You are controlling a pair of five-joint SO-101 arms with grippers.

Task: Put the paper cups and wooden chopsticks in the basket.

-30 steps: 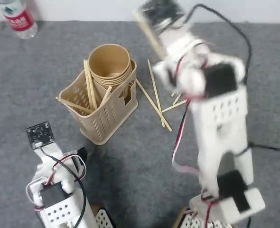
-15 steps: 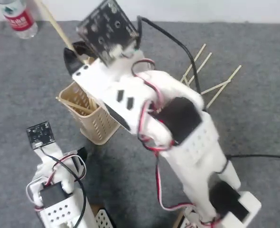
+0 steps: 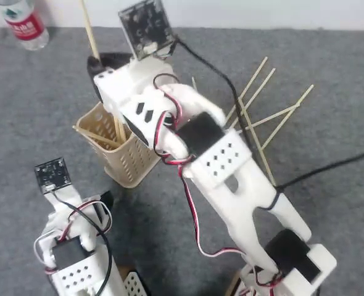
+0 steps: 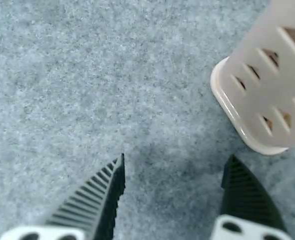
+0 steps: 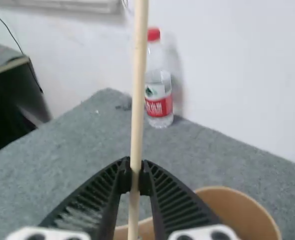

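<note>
The right gripper (image 5: 132,176) is pinched tight on a single wooden chopstick (image 5: 139,75). The stick stands nearly upright through its jaws, with most of its length rising past the fingertips. Close by that gripper is the tan rim of a paper cup (image 5: 240,202). The beige slotted basket (image 3: 129,163) sits under the arm, with a few chopsticks (image 3: 99,137) leaning inside it. Beyond the gripper, by the wall, stands a water bottle (image 5: 158,95). Well away from it, on the far side of the arm, loose chopsticks (image 3: 255,77) lie scattered on the grey carpet (image 3: 342,61). The left gripper (image 4: 176,167) hangs low over the carpet with its jaws spread wide, holding nothing. The foot of the basket is near it, apart from both fingers.
</note>
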